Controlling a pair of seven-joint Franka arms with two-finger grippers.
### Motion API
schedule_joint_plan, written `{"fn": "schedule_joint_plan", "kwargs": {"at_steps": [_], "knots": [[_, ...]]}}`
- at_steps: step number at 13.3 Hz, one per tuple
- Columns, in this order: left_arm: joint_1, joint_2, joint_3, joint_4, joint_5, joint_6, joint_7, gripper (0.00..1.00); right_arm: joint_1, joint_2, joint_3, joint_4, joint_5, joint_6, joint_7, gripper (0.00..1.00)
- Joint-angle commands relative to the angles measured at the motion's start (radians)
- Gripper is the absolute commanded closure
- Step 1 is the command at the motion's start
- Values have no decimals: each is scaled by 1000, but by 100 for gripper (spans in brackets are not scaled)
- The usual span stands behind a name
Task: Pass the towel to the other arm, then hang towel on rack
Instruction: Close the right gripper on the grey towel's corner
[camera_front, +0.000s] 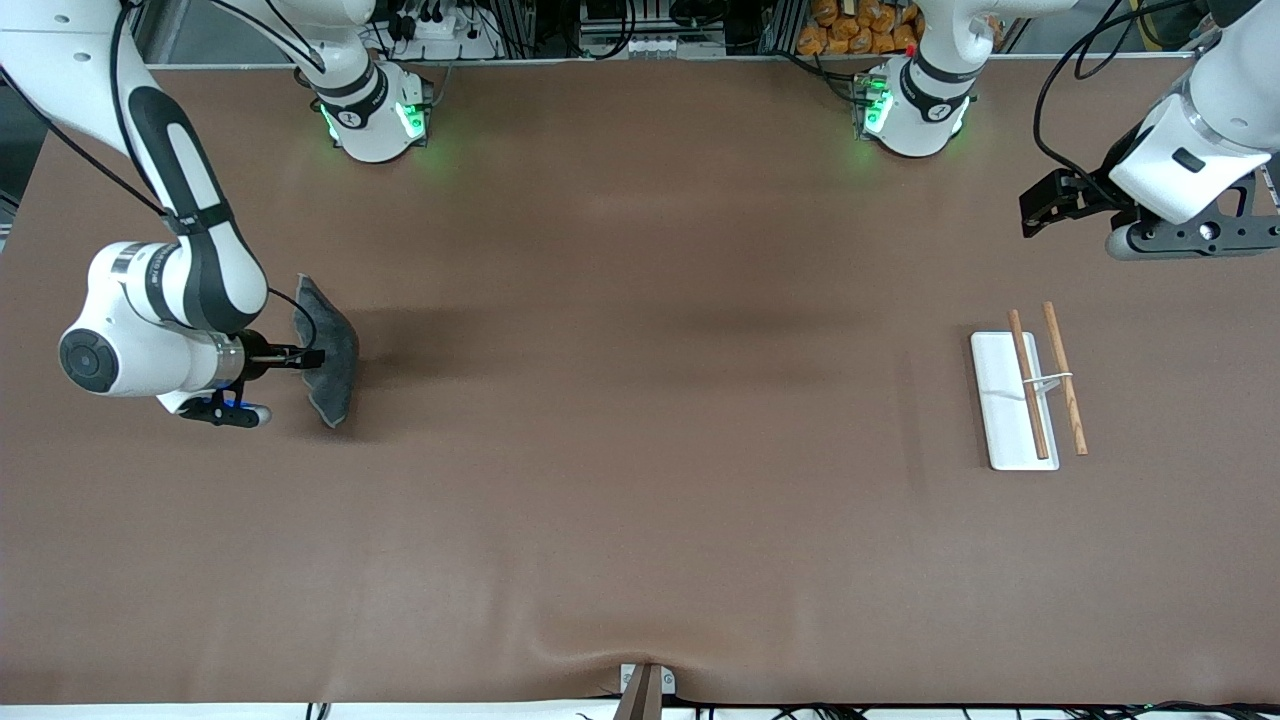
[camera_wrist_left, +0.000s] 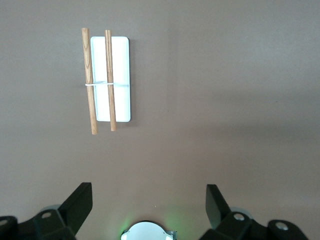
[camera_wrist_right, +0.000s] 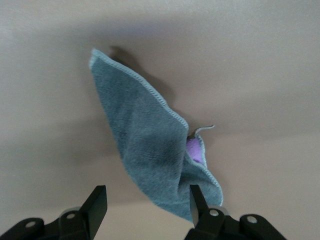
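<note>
Reaching down steeply at the right arm's end of the table, right gripper (camera_front: 312, 357) meets the towel (camera_front: 335, 385), which stands bunched up off the table (camera_front: 640, 500) with purple underside peeking out (can't tell if it's actually clamped yet). Rack (camera_front: 1000, 400) lies well apart, toward the left arm's end, rods free for hanging. Left gripper (camera_front: 1045, 205) waits over the table near the rack, jaws wide apart, probably ready for the handover

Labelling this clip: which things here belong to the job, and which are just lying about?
Job: dark grey cloth towel with purple underside; white flat-based rack with two wooden rods; right hand; left hand.
Lying about: nothing but the brown table.
</note>
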Motion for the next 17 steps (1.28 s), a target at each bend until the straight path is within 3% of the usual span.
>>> {"fn": "schedule_joint_plan", "kwargs": {"at_steps": [1, 3, 8, 10, 11, 15, 17], "knots": [[3, -13, -5, -11, 18, 10, -8, 0, -69, 26, 13, -3, 20, 15, -84, 27], [3, -15, -5, -11, 18, 10, -8, 0, -68, 38, 11, -18, 75, 18, -88, 30], [4, -15, -5, -11, 18, 10, -8, 0, -74, 54, 11, -46, 113, 41, -88, 40], [4, -15, -5, -16, 18, 10, -8, 0, -77, 62, 11, -46, 113, 41, -88, 50], [4, -15, -5, -16, 20, 10, -5, 0, -75, 62, 13, -46, 113, 40, -88, 64], [8, -18, -5, -21, 20, 10, 2, 0, -68, 59, 14, -38, 116, 28, -81, 97], [8, -19, -5, -21, 20, 10, 2, 0, -51, 45, 17, -17, 116, -17, -71, 100]]}}
